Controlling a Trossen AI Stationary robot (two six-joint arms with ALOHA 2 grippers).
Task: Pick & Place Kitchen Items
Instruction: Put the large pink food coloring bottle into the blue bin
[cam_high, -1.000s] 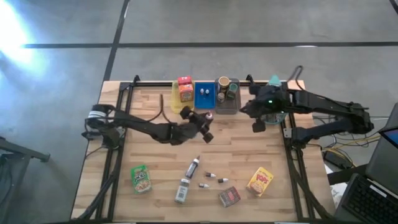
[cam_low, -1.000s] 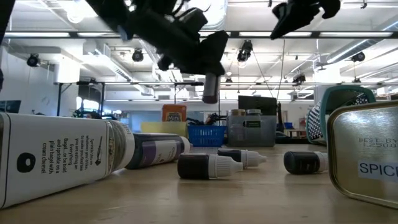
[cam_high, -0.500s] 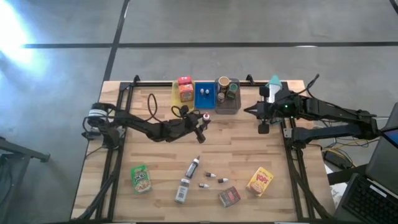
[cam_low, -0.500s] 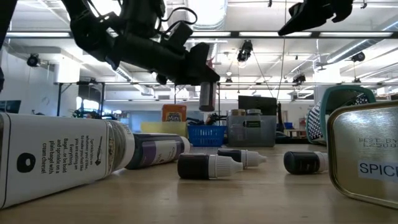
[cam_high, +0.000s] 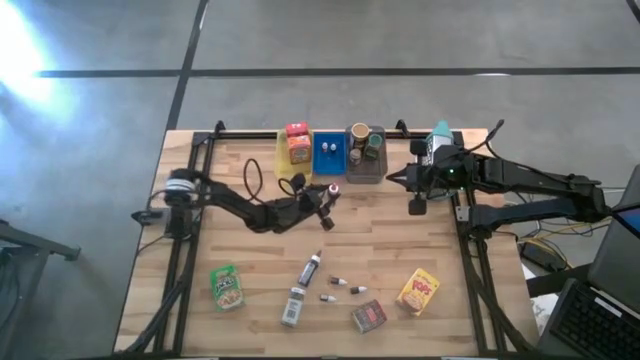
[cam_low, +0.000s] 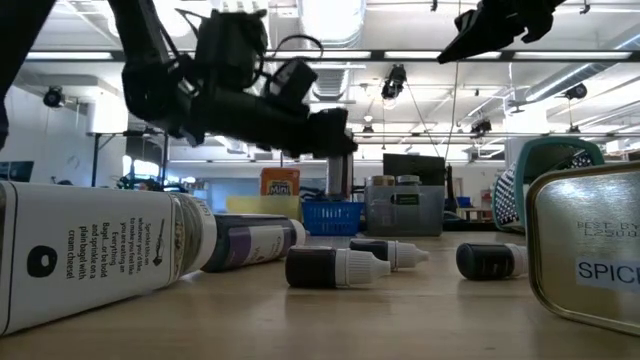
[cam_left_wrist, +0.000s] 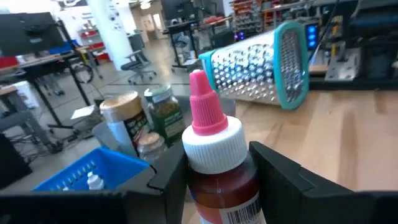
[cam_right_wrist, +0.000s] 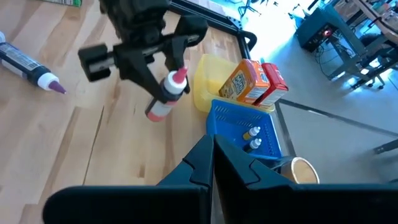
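My left gripper (cam_high: 328, 192) hangs above the table's middle, just in front of the trays, shut on a small brown bottle (cam_left_wrist: 214, 155) with a white collar and pink nozzle. The low view shows the same bottle (cam_low: 338, 178) well above the wood. My right gripper (cam_high: 413, 190) hovers near the grey tray's right side, shut and empty, seen as fingers (cam_right_wrist: 211, 162) pressed together. Loose on the near half lie a green pouch (cam_high: 226, 287), a dark slim bottle (cam_high: 310, 268), a white bottle (cam_high: 292, 306), tiny vials (cam_high: 340, 285), a spice tin (cam_high: 368, 316) and a yellow pouch (cam_high: 418, 291). My left gripper pinches the bottle's brown body (cam_left_wrist: 219, 190) just below the white collar, one finger (cam_left_wrist: 169, 183) on each side. The fingers reach roughly level toward the table's far right. The bottle is lifted clear and nearly upright, nozzle (cam_right_wrist: 180, 75) pointing up.
At the far edge sit a yellow tray (cam_high: 283, 160) with orange and red boxes, a blue tray (cam_high: 328, 166) with two vials, and a grey tray (cam_high: 365, 172) with a brown cup and jars. A teal-rimmed grater (cam_high: 440, 132) lies to their right. Bare wood spans the middle.
My left gripper has lowered the bottle a little while staying over about the same spot, and has turned slightly. My right gripper has shifted only slightly near the grey tray.
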